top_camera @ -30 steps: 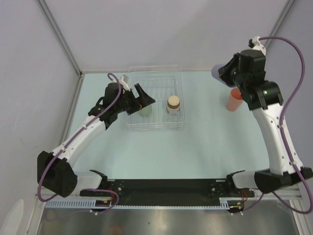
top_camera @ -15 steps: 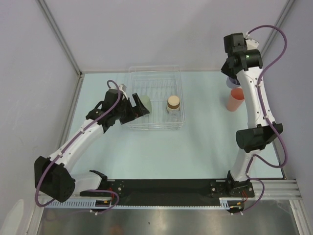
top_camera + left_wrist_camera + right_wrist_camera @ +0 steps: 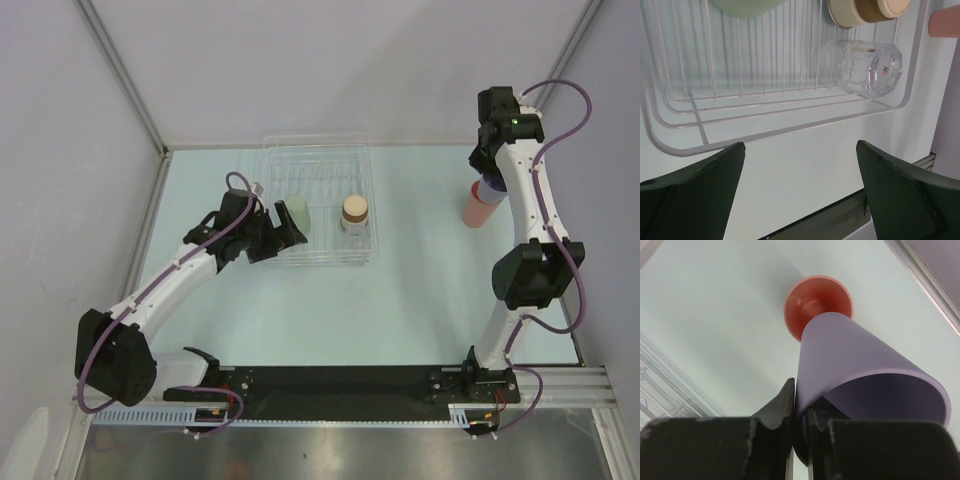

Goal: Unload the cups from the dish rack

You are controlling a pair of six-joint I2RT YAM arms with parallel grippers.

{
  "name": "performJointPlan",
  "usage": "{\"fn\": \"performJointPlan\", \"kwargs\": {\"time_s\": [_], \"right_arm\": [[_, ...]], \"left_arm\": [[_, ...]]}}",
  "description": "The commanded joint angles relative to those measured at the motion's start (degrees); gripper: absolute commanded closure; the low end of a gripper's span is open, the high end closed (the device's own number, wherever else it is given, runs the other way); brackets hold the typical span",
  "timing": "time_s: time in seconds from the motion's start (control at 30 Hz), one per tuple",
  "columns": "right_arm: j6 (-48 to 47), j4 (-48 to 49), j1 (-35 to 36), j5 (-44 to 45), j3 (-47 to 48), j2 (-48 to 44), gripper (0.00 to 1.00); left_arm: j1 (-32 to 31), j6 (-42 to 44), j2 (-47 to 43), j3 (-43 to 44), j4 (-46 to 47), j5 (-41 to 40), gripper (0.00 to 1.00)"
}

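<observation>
In the top view, your left end effector (image 3: pixel 279 236) sits at the near-left corner of the dish rack (image 3: pixel 318 160) with its jaws spread wide and nothing between them. The pale green cup (image 3: pixel 296 217) is inside the rack just beside that end effector, and the clear cup is in the rack's right half. Out on the worktop (image 3: pixel 420 280), well to the right of the rack, the salmon cup (image 3: pixel 477 209) stands upright. Your right end effector (image 3: pixel 487 172) holds the lavender cup (image 3: pixel 489 189) directly over it.

From the left wrist, both dark fingers (image 3: pixel 690 195) are far apart and short of the rack's near rim (image 3: pixel 790 134). The clear cup (image 3: pixel 860 67) fills the rack's right corner, and the green cup (image 3: pixel 745 6) shows at the top edge.

From the right wrist, the fingers (image 3: pixel 775 410) are pinched on the lavender cup's (image 3: pixel 860 365) wall at its rim. Its base points into the open mouth of the salmon cup (image 3: pixel 805 302); you cannot tell whether they touch.
</observation>
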Motion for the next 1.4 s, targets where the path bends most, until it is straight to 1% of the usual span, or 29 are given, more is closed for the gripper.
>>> {"fn": "performJointPlan", "kwargs": {"time_s": [0.0, 0.23, 0.6, 0.9, 0.97, 1.13, 1.37], "right_arm": [[-1.89, 8.91, -0.97, -1.28, -2.29, -3.14, 1.00], [-2.16, 11.64, -1.49, -2.16, -2.82, -0.86, 1.00], [-1.54, 12.70, -1.41, -2.78, -2.39, 3.10, 1.00], [-1.80, 12.61, -1.49, -1.46, -2.82, 2.40, 1.00], [-1.72, 12.52, -2.98, -1.29, -3.44, 1.96, 1.00], [-1.45, 12.61, -3.69, -1.11, -4.76, 1.08, 1.00], [-1.80, 13.58, -4.13, -2.60, -6.43, 1.08, 1.00]], "left_arm": [[-0.14, -0.10, 0.86, -0.33, 2.17, 2.06, 0.00], [-0.14, -0.89, -1.08, -3.32, 5.60, 2.42, 0.00], [-0.14, -0.01, 0.33, -0.42, 3.49, 1.27, 0.00], [-0.14, 0.08, 0.33, -0.07, 2.88, 0.48, 0.00], [-0.14, 0.08, 0.33, 0.02, 2.88, 0.39, 0.00], [-0.14, 0.16, 0.41, -0.16, 2.88, 0.48, 0.00], [-0.14, 0.16, 0.77, -0.33, 2.88, 0.92, 0.00]]}}
